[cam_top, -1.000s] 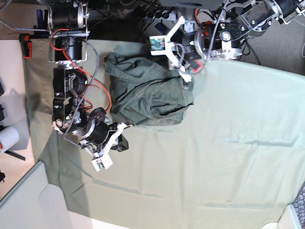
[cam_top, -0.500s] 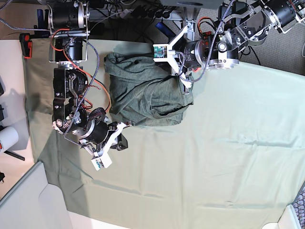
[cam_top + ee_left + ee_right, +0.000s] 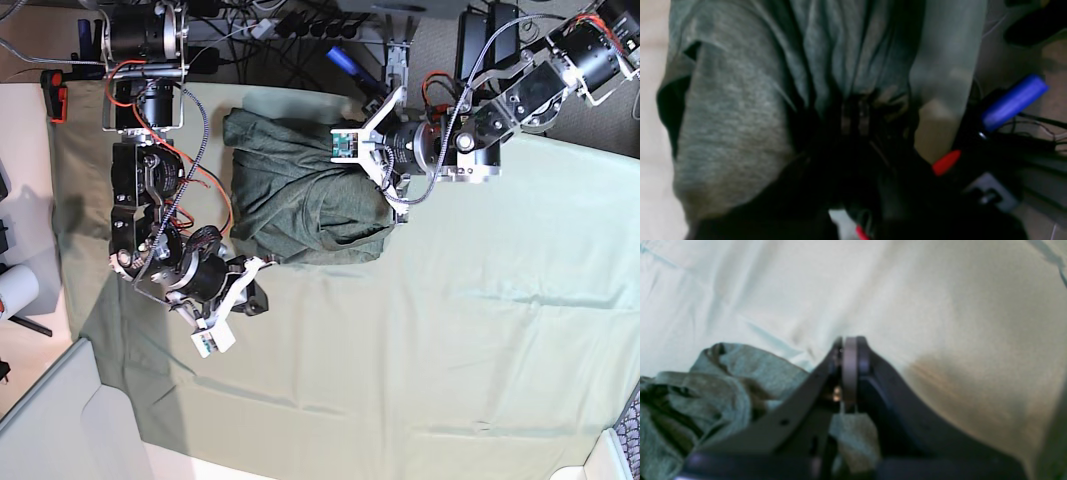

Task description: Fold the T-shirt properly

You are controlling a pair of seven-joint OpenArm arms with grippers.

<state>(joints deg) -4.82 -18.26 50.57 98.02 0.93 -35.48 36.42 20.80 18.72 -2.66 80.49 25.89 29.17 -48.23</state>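
**Olive knit bunched near the far edge**

Olive heathered fabric fills my left wrist view: the T-shirt (image 3: 740, 126) is bunched into tight pleats that run down into my left gripper (image 3: 857, 116), whose jaws are closed on that gather. Compared with a second ago, my left arm has swung outward and the gripper (image 3: 388, 190) has carried the shirt's right-hand edge inward, so the garment (image 3: 300, 190) now sits narrower and more heaped, near the far edge of the table. I judge this a fold in progress, not a finished one: the shirt is a wrinkled mound with no flat panel yet, so most of the task remains. The pinched fabric is thin and could slip or drag the cloth beneath.

My right gripper (image 3: 848, 363) has not moved in that second. Its fingers are pressed together with nothing between them, and it hovers just beside the shirt's near corner (image 3: 706, 383), above the table cloth (image 3: 940, 323).

That mint-green table cloth (image 3: 450, 350) covers the working surface, lightly creased and hanging over the near edge. Beyond the far edge lie dark cables and a blue-handled tool (image 3: 341, 58); a small red clamp (image 3: 58, 100) sits at the cloth's left corner, and grey carpet shows at the upper right.
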